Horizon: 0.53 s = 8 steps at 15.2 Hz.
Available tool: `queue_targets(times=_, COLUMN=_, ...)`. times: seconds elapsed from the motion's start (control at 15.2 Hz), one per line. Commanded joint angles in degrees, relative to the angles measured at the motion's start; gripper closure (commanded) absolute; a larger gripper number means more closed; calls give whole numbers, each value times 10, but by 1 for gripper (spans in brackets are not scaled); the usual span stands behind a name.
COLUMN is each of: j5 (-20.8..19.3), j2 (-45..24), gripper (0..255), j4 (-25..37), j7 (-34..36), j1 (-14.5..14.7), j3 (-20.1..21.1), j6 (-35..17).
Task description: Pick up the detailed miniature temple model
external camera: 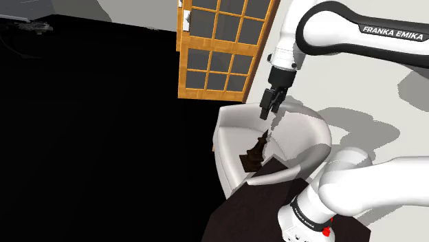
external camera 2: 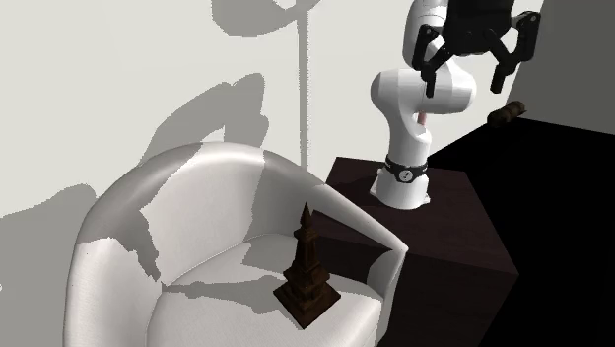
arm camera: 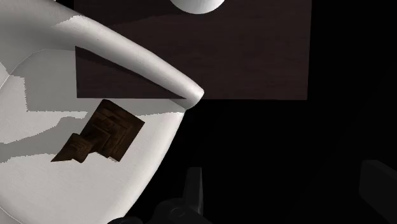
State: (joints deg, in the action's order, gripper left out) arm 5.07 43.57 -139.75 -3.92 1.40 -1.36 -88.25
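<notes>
Miniature temple model [external camera 2: 308,271] stands upright on the seat of a pale armchair [external camera 2: 187,202]. It is dark brown, with a flat square base and a stepped tower that tapers to a point. In the second exterior view it sits towards the seat's near right, close to the armrest on the side of the dark stand [external camera 2: 444,232], with one corner of its base turned towards the seat's front edge. In the shoulder view the temple model [external camera: 254,152] shows in the hollow of the armchair [external camera: 313,134], just beyond the far edge of the stand [external camera: 251,206].

The gripper [external camera: 268,111] hangs in the air above the chair, well apart from the model, and its two black fingers are spread with nothing between them. The second exterior view shows the gripper [external camera 2: 463,89] at the top right, its fingers splayed wide in front of the white arm [external camera 2: 404,148]. In the wrist view the fingers [arm camera: 194,188] stand far apart over a black area beside the chair's armrest [arm camera: 146,67], and the temple model [arm camera: 102,133] lies off to one side of them on the seat.

At the shoulder view's far side a wooden-framed grid of panes [external camera: 220,48] stands against a pale wall, with a black area to its left.
</notes>
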Motion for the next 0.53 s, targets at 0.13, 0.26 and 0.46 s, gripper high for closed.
queue_targets(times=0.13, j5=-23, j2=-12, gripper=0, j4=-23, j7=-23, j1=-2, j3=-5, j6=-25)
queue_targets(times=0.26, j5=-46, j2=-27, gripper=0, j4=-44, j7=-45, j1=-5, j3=-10, j6=-52)
queue_targets(times=0.46, j5=-83, j2=-54, gripper=0, j4=-72, j7=-75, j1=-12, j3=-19, j6=-96)
